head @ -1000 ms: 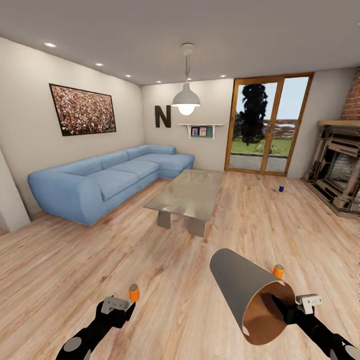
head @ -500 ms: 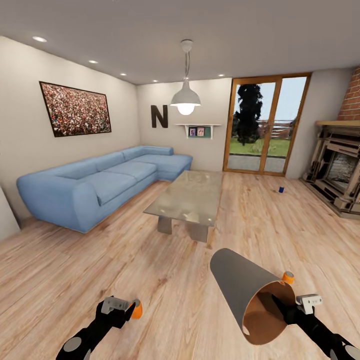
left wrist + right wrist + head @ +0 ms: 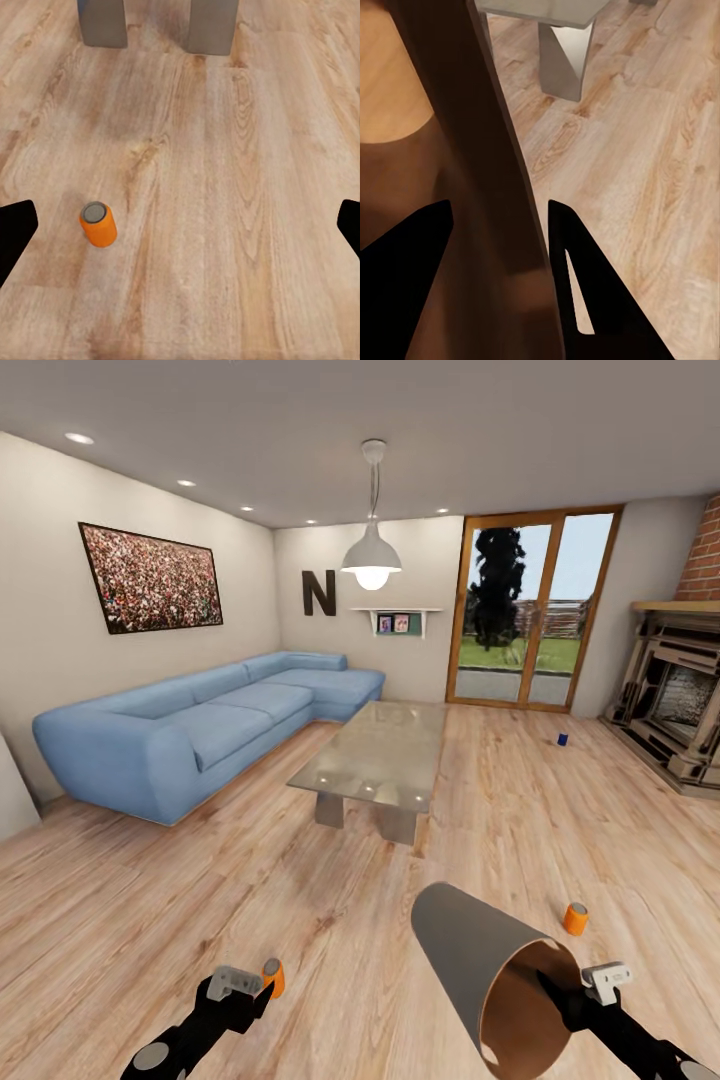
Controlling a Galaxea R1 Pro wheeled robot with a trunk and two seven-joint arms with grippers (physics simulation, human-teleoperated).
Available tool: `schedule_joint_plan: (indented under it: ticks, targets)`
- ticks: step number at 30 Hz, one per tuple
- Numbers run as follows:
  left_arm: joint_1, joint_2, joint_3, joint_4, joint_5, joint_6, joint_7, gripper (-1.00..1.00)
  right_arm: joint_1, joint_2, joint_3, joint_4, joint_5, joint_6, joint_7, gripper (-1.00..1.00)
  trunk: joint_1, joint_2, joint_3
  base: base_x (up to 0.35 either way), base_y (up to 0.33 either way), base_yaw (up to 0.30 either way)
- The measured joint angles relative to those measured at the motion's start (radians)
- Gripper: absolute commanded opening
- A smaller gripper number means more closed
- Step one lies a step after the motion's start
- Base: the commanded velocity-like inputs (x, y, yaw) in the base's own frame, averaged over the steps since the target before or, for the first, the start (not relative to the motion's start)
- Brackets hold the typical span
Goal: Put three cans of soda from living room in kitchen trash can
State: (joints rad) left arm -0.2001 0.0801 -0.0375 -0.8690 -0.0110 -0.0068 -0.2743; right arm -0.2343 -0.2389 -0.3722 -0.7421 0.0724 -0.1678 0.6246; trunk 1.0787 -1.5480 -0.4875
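1. we stand in the living room on the wood floor (image 3: pixel 300 880); the right hand (image 3: pixel 572 1000) is clamped on the rim of the tash can (image 3: pixel 480 960), one finger inside the orange-brown wall, one outside. the bin is carried tilted, mouth toward us.
2. the left hand (image 3: pixel 245 990) is apart and holds nothing; in the left wrist view its dark fingertips (image 3: pixel 15 232) sit wide at either side.
3. cans: one orange can (image 3: pixel 272 978) upright on the floor just beyond the left hand, offset toward one fingertip rather than centred; a second orange can (image 3: pixel 575 918) on the floor near the bin's far side; a dark blue can (image 3: pixel 563 739) well away, near the fireplace (image 3: pixel 675 710). none is in the bin yet.
4. risk, near can: our judgement is that closing from this offset could clip the can and tip it, and it would then roll on the smooth boards.
5. risk, bin: a rim-only pinch on a tilted bin may slip or swing as the base moves, and could knock the second orange can.
6. risk, later: with the mouth tilted toward us, dropped cans could slide back out.
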Motion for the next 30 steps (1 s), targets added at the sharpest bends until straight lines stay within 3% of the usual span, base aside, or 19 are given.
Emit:
schedule_joint_plan:
  ticks: [7, 14, 18, 19, 21, 22, 24, 30]
  targets:
    - [0.003, 0.003, 0.001, -0.006, 0.000, -0.006, -0.002, 1.00, 0.006, 0.001, -0.005, 0.007, 0.015, -0.005, 0.002, -1.00, 0.000, 0.000, 0.000, 0.011, 0.003, 0.000]
    - [0.015, 0.008, 0.013, 0.033, 0.004, -0.039, -0.012, 1.00, 0.044, 0.038, -0.023, 0.023, 0.063, -0.047, 0.003, -1.00, 0.000, 0.000, 0.000, 0.240, 0.070, 0.000]
    - [0.016, 0.009, 0.014, 0.052, 0.004, -0.041, -0.013, 1.00, 0.046, 0.041, -0.030, 0.022, 0.073, -0.069, 0.001, -1.00, 0.000, 0.000, 0.000, 0.296, 0.087, 0.000]
    - [0.016, 0.009, 0.014, 0.052, 0.004, -0.041, -0.014, 1.00, 0.047, 0.041, -0.029, 0.023, 0.054, -0.083, 0.001, -1.00, 0.000, 0.000, 0.000, 0.304, 0.089, 0.000]
    - [0.016, 0.009, 0.014, 0.053, 0.004, -0.042, -0.014, 1.00, 0.047, 0.042, -0.032, 0.022, -0.044, -0.083, 0.001, -1.00, 0.000, 0.000, 0.000, 0.306, 0.089, 0.000]
    - [0.016, 0.009, 0.014, 0.054, 0.004, -0.042, -0.014, 1.00, 0.046, 0.042, -0.040, 0.020, -0.061, -0.079, -0.002, -1.00, 0.000, 0.000, 0.000, 0.309, 0.087, 0.000]
    - [0.016, 0.008, 0.014, 0.054, 0.003, -0.042, -0.014, 1.00, 0.048, 0.042, -0.027, 0.024, -0.034, -0.086, 0.002, -1.00, 0.000, 0.000, 0.000, 0.312, 0.068, 0.000]
    - [0.016, 0.008, 0.011, 0.054, 0.003, -0.042, -0.014, 1.00, 0.048, 0.041, -0.032, 0.023, -0.043, -0.084, -0.001, -1.00, 0.000, 0.000, 0.000, 0.317, 0.022, 0.000]
